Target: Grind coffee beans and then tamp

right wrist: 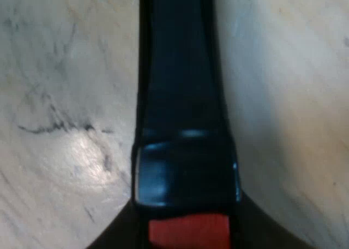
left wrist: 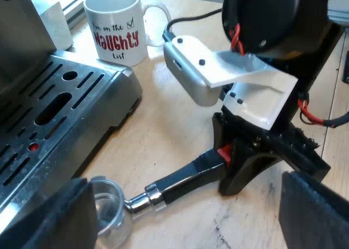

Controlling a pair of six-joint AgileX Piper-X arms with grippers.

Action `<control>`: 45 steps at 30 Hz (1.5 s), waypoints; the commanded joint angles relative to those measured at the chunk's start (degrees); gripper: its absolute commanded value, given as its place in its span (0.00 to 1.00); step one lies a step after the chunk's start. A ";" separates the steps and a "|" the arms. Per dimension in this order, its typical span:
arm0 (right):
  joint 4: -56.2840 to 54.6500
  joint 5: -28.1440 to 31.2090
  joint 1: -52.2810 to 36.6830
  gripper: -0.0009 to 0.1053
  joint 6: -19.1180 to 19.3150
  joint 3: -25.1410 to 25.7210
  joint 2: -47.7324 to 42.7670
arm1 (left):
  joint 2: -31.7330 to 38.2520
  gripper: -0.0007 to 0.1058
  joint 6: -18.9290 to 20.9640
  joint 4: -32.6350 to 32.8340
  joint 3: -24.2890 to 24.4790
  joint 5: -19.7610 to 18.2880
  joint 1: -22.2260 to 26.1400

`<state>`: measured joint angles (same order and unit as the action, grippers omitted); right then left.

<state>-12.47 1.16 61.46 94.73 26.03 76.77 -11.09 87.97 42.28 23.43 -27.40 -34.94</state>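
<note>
Holder [left wrist: 158,191] flat on table [left wrist: 180,112] beside the espresso machine [left wrist: 54,112], right gripper [left wrist: 232,167] pinching its handle at the red end, left gripper [left wrist: 182,219] spread over it; I'd lift level, avoid twisting.

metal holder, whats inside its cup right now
Bare shiny metal wall shows inside the metal holder, no grounds in sight. A finger of my left tool covers one side, so the rest of the inside is hidden.

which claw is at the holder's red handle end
The right claw: it sits at the red end of the holder's handle. The left claw hangs open, holding nothing.
</note>
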 commanded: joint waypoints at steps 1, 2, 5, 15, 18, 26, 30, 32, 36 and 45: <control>2.86 0.03 -0.13 0.01 0.02 0.46 0.59 | 0.32 0.67 -0.01 -0.16 0.16 0.24 -0.20; 2.85 0.22 -0.13 0.01 -0.19 0.46 0.92 | 0.32 0.67 -0.01 -0.16 0.16 0.24 -0.20; 2.44 0.21 -0.13 0.01 -2.26 0.46 1.56 | 0.32 0.67 -0.01 -0.16 0.16 0.24 -0.20; -0.42 0.21 -0.13 0.01 -5.00 0.46 1.59 | 0.32 0.67 -0.01 -0.16 0.16 0.24 -0.20; -1.02 0.21 -0.13 0.01 -5.12 0.46 1.59 | 0.32 0.67 -0.01 -0.16 0.16 0.24 -0.20; -7.00 0.21 -0.13 0.01 -7.98 0.78 1.03 | 0.32 0.67 -0.01 -0.26 0.05 0.24 -0.20; -9.48 0.21 -0.13 0.01 -7.98 0.91 1.04 | 0.32 0.67 -0.01 -0.56 0.05 0.24 -0.20; -10.15 0.21 -0.13 0.01 -7.98 1.22 1.04 | 0.32 0.67 -0.01 -0.56 0.05 0.24 -0.20; -10.76 0.21 -0.13 0.01 -7.98 2.67 1.04 | 0.32 0.67 -0.01 -0.56 0.05 0.24 -0.20; -13.38 0.21 -0.13 0.37 -7.98 6.14 1.04 | 0.32 0.67 -0.01 -0.56 0.05 0.24 -0.20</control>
<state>-25.44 1.61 61.46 86.51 31.41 77.66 -11.09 87.97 42.28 23.42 -27.40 -34.94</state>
